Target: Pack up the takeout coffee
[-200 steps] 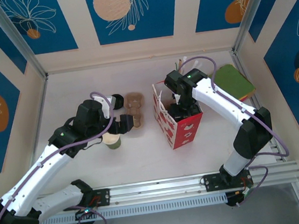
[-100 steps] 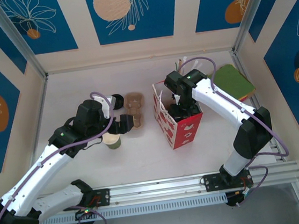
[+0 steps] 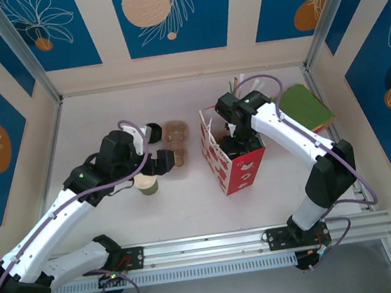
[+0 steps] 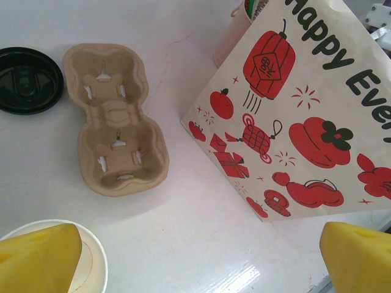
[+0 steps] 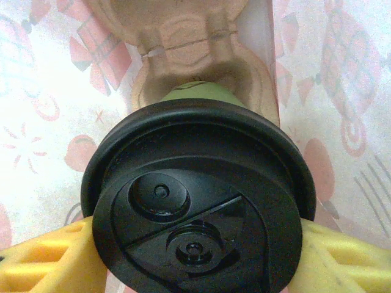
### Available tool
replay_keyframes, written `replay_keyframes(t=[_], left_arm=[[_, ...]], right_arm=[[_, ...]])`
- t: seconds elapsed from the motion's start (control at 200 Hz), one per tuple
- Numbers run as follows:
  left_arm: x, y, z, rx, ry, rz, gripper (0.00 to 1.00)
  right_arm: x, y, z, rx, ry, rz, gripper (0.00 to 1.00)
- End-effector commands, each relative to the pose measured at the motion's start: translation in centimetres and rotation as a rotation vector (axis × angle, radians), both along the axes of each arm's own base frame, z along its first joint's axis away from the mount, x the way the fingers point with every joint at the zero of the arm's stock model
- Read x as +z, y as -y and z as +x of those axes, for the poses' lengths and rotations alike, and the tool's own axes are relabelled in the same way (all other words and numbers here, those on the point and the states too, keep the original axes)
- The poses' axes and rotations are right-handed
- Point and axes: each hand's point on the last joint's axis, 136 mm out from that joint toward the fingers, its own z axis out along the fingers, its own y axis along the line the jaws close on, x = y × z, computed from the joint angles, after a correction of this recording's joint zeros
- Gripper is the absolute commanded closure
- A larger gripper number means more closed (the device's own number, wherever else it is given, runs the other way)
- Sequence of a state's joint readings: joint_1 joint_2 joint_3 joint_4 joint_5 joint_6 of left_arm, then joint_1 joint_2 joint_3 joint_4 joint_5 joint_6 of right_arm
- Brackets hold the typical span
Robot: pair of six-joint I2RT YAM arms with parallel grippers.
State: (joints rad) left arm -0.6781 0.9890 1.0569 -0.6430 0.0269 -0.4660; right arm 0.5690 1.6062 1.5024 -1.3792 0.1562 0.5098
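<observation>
Ok so the right tool (image 3: pixel 240 141) is dipped down into the top of the red-and-white bag (image 3: pixel 239 170), which stands upright on the bench (image 3: pixel 189 211), right of centre. In the right wrist view you can see it's clamped on the takeout coffee (image 5: pixel 195 207). Yellow fingers (image 5: pixel 43 262) press in on either side just under the black lid, with the lid facing up at the camera and the green cup body below it. So the coffee is inside the bag, with paper walls on both sides. Its bottom end points into a pocket of a brown pulp carrier (image 5: pixel 183 36) lying on the bag's floor. Can't tell if the cup is actually sitting in that pocket or hanging just above it.

The left tool (image 3: pixel 163 161) is wide open with nothing in it, hovering well above the bench left of the bag. Past its yellow fingertips (image 4: pixel 36 259), the left wrist view shows a second pulp carrier (image 4: pixel 116 137), empty and flat on the bench. A loose black lid (image 4: pixel 27 79) sits just beside its far end. A lidless cup (image 3: pixel 147 185) stands beneath one of those fingertips. A pink cup (image 4: pixel 235 30) pokes out behind the bag.
</observation>
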Motion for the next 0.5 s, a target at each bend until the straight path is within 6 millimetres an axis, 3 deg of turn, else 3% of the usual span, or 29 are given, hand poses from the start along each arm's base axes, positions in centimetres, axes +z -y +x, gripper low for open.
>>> replay_keyframes(t=[0.0, 0.495], left_arm=[[0.36, -0.14, -0.05, 0.004, 0.003, -0.025, 0.0], [0.65, -0.71, 0.17, 0.038, 0.02, -0.022, 0.0]], right_arm=[[0.72, 0.11, -0.51, -0.013, 0.003, 0.022, 0.35], [0.83, 0.12, -0.36, -0.006, 0.007, 0.026, 0.35]])
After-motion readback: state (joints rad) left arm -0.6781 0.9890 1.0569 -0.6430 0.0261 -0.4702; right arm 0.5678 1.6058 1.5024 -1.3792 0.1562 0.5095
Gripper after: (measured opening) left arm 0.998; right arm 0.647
